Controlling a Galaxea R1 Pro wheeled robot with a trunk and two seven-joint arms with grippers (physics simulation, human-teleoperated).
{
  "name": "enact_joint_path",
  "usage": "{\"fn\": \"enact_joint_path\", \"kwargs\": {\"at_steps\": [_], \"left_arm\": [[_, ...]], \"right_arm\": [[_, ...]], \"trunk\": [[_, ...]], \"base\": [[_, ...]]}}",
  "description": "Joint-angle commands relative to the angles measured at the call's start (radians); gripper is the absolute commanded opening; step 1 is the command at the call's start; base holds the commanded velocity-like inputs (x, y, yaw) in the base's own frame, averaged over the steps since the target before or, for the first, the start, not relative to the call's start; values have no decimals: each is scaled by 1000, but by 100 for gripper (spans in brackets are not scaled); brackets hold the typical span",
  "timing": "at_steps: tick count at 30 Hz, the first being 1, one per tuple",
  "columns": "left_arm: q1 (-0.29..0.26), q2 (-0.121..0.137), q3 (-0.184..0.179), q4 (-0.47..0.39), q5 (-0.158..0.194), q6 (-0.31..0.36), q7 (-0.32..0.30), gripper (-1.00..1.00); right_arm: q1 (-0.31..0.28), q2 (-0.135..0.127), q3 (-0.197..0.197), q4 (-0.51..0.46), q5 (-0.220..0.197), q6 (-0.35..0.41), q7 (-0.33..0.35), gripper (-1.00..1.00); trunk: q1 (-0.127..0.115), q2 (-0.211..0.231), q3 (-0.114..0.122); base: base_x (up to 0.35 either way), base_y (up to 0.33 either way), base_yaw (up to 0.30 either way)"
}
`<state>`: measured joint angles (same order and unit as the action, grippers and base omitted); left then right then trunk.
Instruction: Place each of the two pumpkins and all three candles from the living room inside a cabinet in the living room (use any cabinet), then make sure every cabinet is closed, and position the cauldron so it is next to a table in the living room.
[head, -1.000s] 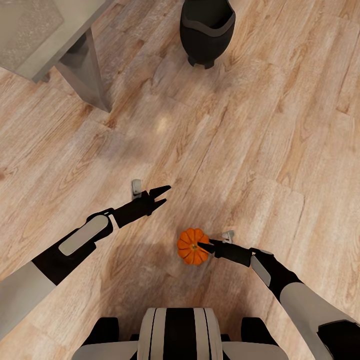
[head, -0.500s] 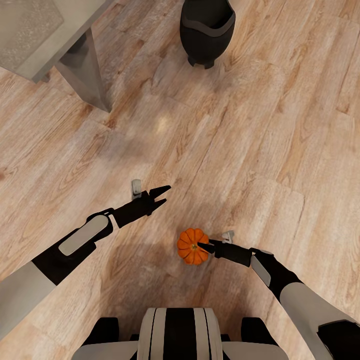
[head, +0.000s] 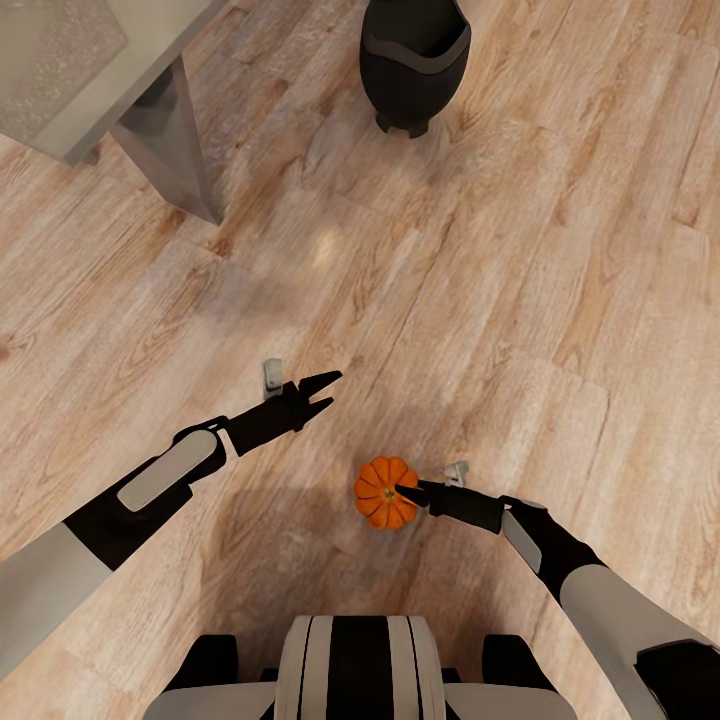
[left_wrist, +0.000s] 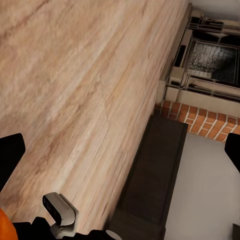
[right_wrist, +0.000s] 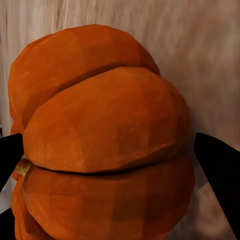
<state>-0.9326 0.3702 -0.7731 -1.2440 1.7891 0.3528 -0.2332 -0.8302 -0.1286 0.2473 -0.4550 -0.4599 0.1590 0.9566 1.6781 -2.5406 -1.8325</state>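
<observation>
The pumpkin (head: 385, 492) sits low over the wood floor (head: 520, 300), right in front of the robot's base (head: 360, 670), w/ the right gripper (head: 402, 492) at it from the robot's right side. One dark fingertip lies across the top of the pumpkin near its stem. In the right wrist view the pumpkin (right_wrist: 100, 140) bulges between the two black fingers (right_wrist: 217, 170), one on each side, both v. close to its ribs. Can't tell for sure if they actually press on it or just bracket it, so whether it's gripped is unclear. Also can't tell if the pumpkin rests on the floor or is just off it.

The left gripper (head: 322, 390) hangs over bare floor, a bit ahead and to the left of the pumpkin, well apart from it. Fingers spread in a V, nothing between them. In the left wrist view, the finger edges (left_wrist: 11, 157) show at the frame's sides, wide apart, w/ floor planks beyond, plus the dark brown cabinet (left_wrist: 152, 175) along the wall and the brick-and-beige fireplace (left_wrist: 205, 65) next to it. A sliver of orange shows at that frame's corner.

The cauldron (head: 413, 60), black & round-bellied, stands on the floor farther ahead, upright on its small feet. To its left is a corner of the table (head: 150, 110), grey top on a grey slab leg. Cauldron and table are near each other but not touching.
</observation>
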Motion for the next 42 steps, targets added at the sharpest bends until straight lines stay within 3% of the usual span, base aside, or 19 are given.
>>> {"fn": "enact_joint_path", "kwargs": {"at_steps": [1,14,18,26,28,30,33,36,38,42], "left_arm": [[0,0,0,0,0,0,0,100],[0,0,0,0,0,0,0,100],[0,0,0,0,1,0,0,100],[0,-11,0,2,-2,0,0,100],[0,-17,0,6,-21,0,0,100],[0,-26,0,9,-63,1,0,100],[0,-38,1,10,-87,0,0,100],[0,-41,1,11,-92,0,0,100],[0,-42,3,11,-94,0,0,100],[0,-33,4,11,-94,1,0,100]], "right_arm": [[0,0,3,3,9,-1,-16,-100],[0,-2,0,-12,7,1,-5,-100],[0,-2,-61,-34,7,8,25,-100],[0,-8,-70,-37,7,26,73,-100],[0,-8,-70,-37,7,26,76,-100],[0,-9,-78,-38,7,27,82,-100],[0,-10,-133,-43,8,33,89,-100],[0,-17,-171,-98,9,101,101,-100],[4,-45,-186,-180,10,196,111,-100],[5,-55,-189,-218,11,226,112,-100]], "trunk": [[0,0,0],[0,0,0],[0,0,0],[0,0,0],[0,0,0],[0,0,0],[0,0,0],[0,0,0],[0,0,0],[0,0,0]], "base": [[0,0,0],[0,0,0],[0,0,0],[0,0,0],[0,0,0],[0,0,0],[0,0,0],[0,0,0],[0,0,0],[0,0,0]]}}
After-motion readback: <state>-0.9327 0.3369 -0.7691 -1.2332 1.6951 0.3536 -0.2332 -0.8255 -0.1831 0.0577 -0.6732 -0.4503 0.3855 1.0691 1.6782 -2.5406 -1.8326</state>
